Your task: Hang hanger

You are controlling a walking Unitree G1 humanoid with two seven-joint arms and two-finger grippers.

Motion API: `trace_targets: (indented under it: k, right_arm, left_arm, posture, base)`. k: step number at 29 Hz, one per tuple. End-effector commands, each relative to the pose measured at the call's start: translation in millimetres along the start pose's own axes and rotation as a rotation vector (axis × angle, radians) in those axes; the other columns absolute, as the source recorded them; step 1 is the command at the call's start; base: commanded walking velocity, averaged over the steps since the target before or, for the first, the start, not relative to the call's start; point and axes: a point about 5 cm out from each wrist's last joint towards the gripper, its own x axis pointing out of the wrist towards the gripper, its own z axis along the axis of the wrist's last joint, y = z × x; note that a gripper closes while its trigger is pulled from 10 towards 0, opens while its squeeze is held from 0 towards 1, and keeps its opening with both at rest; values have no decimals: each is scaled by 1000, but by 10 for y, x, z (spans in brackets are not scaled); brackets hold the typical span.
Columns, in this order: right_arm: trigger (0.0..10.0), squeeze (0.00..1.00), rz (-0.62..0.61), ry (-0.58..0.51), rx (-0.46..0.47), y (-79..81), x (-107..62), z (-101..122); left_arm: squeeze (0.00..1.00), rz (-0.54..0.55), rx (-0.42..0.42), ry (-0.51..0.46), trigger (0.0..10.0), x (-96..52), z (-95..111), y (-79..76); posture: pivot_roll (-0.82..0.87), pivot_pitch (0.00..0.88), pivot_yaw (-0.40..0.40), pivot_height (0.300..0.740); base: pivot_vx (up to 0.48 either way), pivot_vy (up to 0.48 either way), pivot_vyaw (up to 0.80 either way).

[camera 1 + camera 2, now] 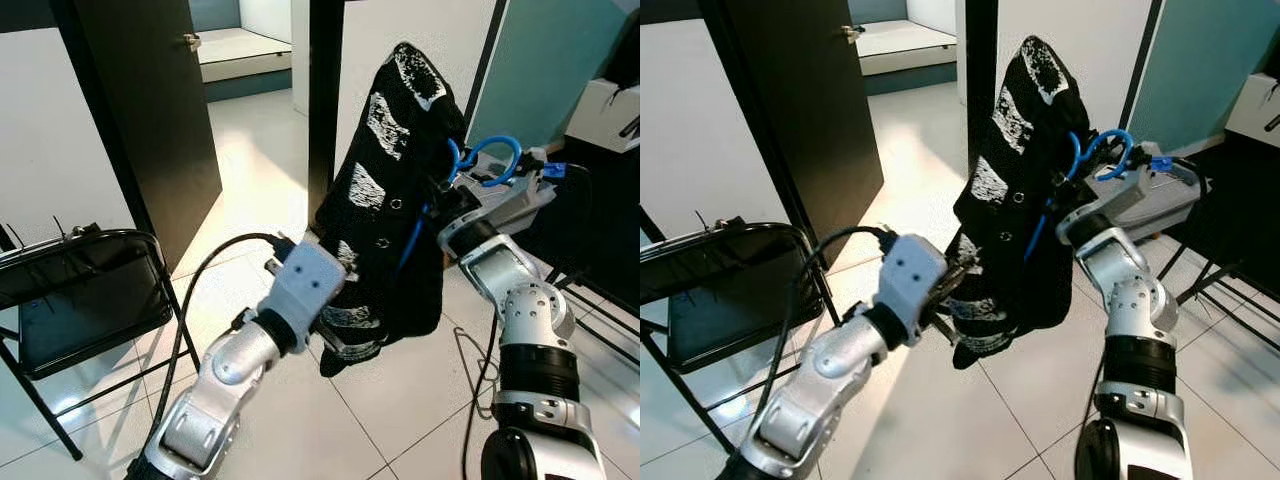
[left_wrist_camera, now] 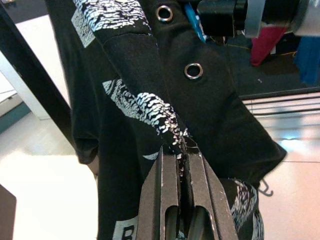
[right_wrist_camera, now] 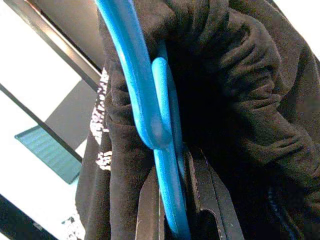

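Two pincers at work: right pincer (image 3: 172,200) clamped on the blue hanger (image 3: 135,85) near its hook, left pincer (image 2: 182,185) pinched shut on the black garment's (image 1: 395,190) lower fabric, all held mid-air over the tiled floor (image 1: 250,170). Hanger looks stiff, light, slick, so grip stays by the hook; cloth soft, droopy, likely to swing. Folding chair (image 1: 80,290) at left, dark door (image 1: 150,120) behind, open floor ahead.

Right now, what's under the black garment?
A blue hanger runs under the black garment; the right pincer clamps it. Its hook sticks out. The hanger's far arm is covered. The left pincer pinches the fabric.
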Motion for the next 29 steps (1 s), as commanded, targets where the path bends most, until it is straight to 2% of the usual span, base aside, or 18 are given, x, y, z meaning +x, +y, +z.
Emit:
trace_targets:
  k: [1, 2, 9, 10, 11, 13, 14, 16, 17, 18, 19, 22, 24, 25, 26, 27, 28, 29]
  right_arm:
    - [10000, 0, 26, -91, 26, 74, 33, 193]
    - [10000, 0, 32, -79, 16, 84, 35, 171]
    - [10000, 0, 62, -39, -43, 138, 40, 109]
    - [10000, 0, 67, -32, -53, 148, 41, 104]
    - [10000, 0, 67, -32, -53, 148, 41, 104]
    - [10000, 0, 69, -25, -61, 154, 41, 105]
    - [10000, 0, 72, -7, -87, 156, 36, 101]
    - [10000, 0, 72, -7, -87, 156, 36, 101]
    - [10000, 0, 77, 17, -121, 159, 32, 87]
    - [10000, 0, 77, 17, -121, 159, 32, 87]
    - [10000, 0, 85, 46, -157, 163, 24, 65]
    - [10000, 0, 85, 46, -157, 163, 24, 65]
    - [10000, 0, 104, 86, -207, 167, 2, 36]
    - [10000, 0, 137, 137, -276, 163, -46, 12]
    - [10000, 0, 137, 137, -276, 163, -46, 12]
    - [10000, 0, 166, 185, -340, 139, -103, -7]
    - [10000, 0, 194, 232, -403, 104, -170, -18]
    - [10000, 0, 194, 232, -403, 104, -170, -18]
  left_arm:
    - [0, -46, 25, 74, 3882, -47, -146, -42]
    - [0, -118, 60, 99, 10000, -77, -191, -119]
    - [0, -197, 90, 140, 10000, -131, -252, -199]
    - [373, -207, 105, 168, 10000, -152, -292, -198]
    - [373, -207, 105, 168, 10000, -152, -292, -198]
    - [459, -220, 118, 193, 10000, -171, -330, -201]
    - [635, -239, 117, 206, 10000, -191, -349, -210]
    - [635, -239, 117, 206, 10000, -191, -349, -210]
    - [929, -265, 103, 210, 10000, -210, -349, -228]
    - [929, -265, 103, 210, 10000, -210, -349, -228]
    - [1000, -287, 95, 207, 10000, -222, -336, -242]
    - [1000, -287, 95, 207, 10000, -222, -336, -242]
    - [1000, -331, 52, 200, 10000, -254, -295, -248]
    - [1000, -354, 4, 189, 10000, -299, -226, -154]
    - [1000, -354, 4, 189, 10000, -299, -226, -154]
    - [996, -360, 2, 151, 10000, -340, -129, -5]
    - [0, -304, -6, 95, 10000, -349, 12, 227]
    - [0, -304, -6, 95, 10000, -349, 12, 227]
  posture:
    - [4, 0, -2, 740]
    - [6, 0, -3, 740]
    - [6, 0, -4, 740]
    - [6, 0, -4, 740]
    - [6, 0, -4, 740]
    - [6, 0, -4, 740]
    - [6, 0, -5, 740]
    - [6, 0, -5, 740]
    - [6, 0, -6, 740]
    - [6, 0, -6, 740]
    - [5, 0, -6, 740]
    - [5, 0, -6, 740]
    - [3, 0, -5, 740]
    - [3, 0, -5, 740]
    - [3, 0, -5, 740]
    - [6, 0, -10, 740]
    - [9, 0, -11, 740]
    - [9, 0, -11, 740]
  base:
    - [0, 0, 0]
    - [0, 0, 0]
    - [0, 0, 0]
    - [0, 0, 0]
    - [0, 0, 0]
    - [0, 0, 0]
    - [0, 0, 0]
    - [0, 0, 0]
    - [0, 0, 0]
    - [0, 0, 0]
    - [0, 0, 0]
    - [0, 0, 0]
    - [0, 0, 0]
    - [0, 0, 0]
    - [0, 0, 0]
    - [0, 0, 0]
    - [0, 0, 0]
    - [0, 0, 0]
